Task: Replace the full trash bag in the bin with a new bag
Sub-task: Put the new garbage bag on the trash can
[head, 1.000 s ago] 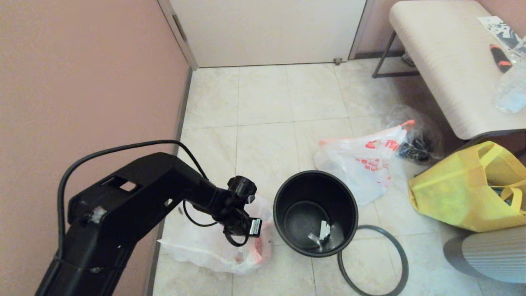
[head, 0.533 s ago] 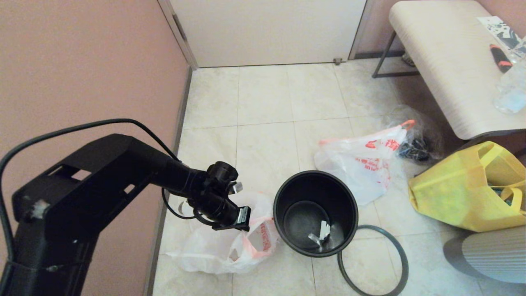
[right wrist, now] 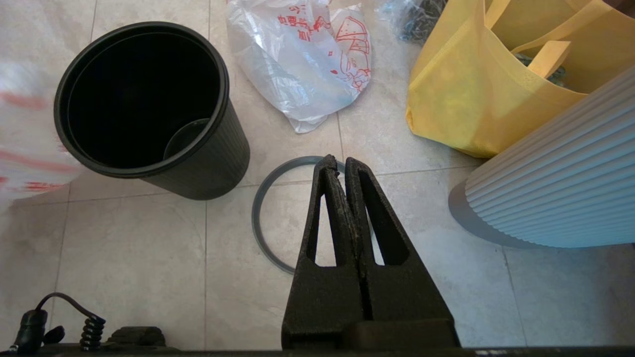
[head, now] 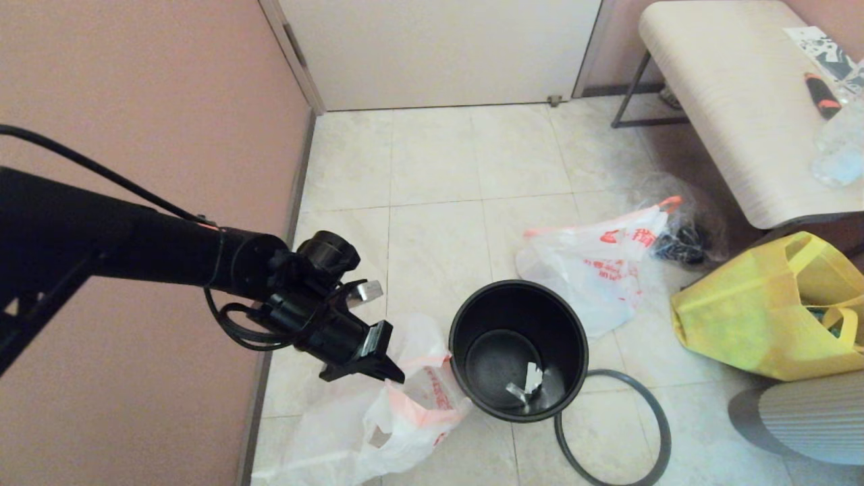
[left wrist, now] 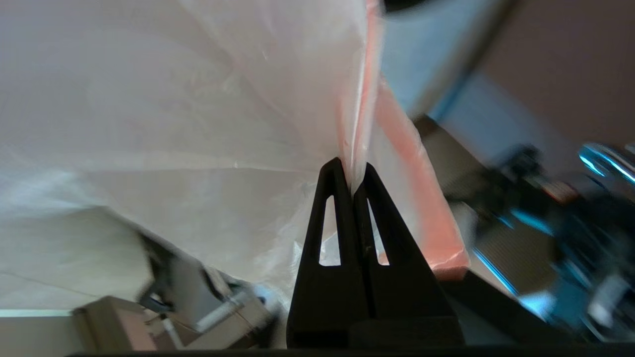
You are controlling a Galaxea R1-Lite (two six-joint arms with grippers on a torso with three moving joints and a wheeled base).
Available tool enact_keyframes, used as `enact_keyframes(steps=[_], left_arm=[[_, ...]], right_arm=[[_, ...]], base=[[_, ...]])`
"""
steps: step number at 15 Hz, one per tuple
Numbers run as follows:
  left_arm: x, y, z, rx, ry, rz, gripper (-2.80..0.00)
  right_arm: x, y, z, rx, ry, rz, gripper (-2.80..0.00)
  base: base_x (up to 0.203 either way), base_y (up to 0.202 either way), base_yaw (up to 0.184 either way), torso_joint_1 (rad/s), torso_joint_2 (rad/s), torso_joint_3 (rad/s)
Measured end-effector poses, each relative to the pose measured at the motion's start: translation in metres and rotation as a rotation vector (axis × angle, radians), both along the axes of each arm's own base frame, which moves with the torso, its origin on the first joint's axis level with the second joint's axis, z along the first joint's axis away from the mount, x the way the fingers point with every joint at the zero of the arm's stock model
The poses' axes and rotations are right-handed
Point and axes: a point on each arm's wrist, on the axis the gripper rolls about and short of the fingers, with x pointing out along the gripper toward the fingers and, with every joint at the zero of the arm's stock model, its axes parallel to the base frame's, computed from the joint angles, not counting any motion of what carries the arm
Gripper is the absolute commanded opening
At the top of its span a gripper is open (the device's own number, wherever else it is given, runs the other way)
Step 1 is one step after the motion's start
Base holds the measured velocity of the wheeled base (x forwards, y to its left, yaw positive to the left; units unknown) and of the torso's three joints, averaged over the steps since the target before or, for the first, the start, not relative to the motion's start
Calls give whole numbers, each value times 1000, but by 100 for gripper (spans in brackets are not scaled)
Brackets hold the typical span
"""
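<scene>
Left claw (head: pixel 393 373), clamped on the new bag (head: pixel 398 418) by its orange edge, hangs just left of the bin (head: pixel 518 351) (right claw (right wrist: pixel 342 166) closed, empty, parked above the hoop).

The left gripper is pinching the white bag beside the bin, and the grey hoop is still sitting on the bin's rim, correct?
Not quite: the grey hoop lies on the floor beside the bin, as the head view shows. The left gripper does pinch the white bag.

Home entryway: tiled floor (head: pixel 432 169), door (head: pixel 439 47), bench (head: pixel 729 101).
</scene>
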Motion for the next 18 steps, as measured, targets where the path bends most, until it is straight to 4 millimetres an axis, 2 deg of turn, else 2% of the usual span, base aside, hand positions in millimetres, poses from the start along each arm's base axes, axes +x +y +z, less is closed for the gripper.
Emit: enact_keyframes(steps=[4,8,11,14,18], left_arm=[[-41,-3,45,-63,-10,-59,-280],[-90,-24,97,-151,-90,-143,-280],[-114,-37,137,-242,-177,-199,-280],[-124,-51,159,-301,-232,-256,-280],[-122,-70,179,-354,-311,-319,-280]], right_arm=[[0,0,0,0,0,0,-280],[0,0,0,-1,0,0,-280],[0,0,0,-1,0,0,-280],[0,0,0,-1,0,0,-280],[0,0,0,0,0,0,-280]], base=[[0,0,0,0,0,0],[0,0,0,0,0,0],[0,0,0,0,0,0],[0,0,0,0,0,0],[0,0,0,0,0,0]])
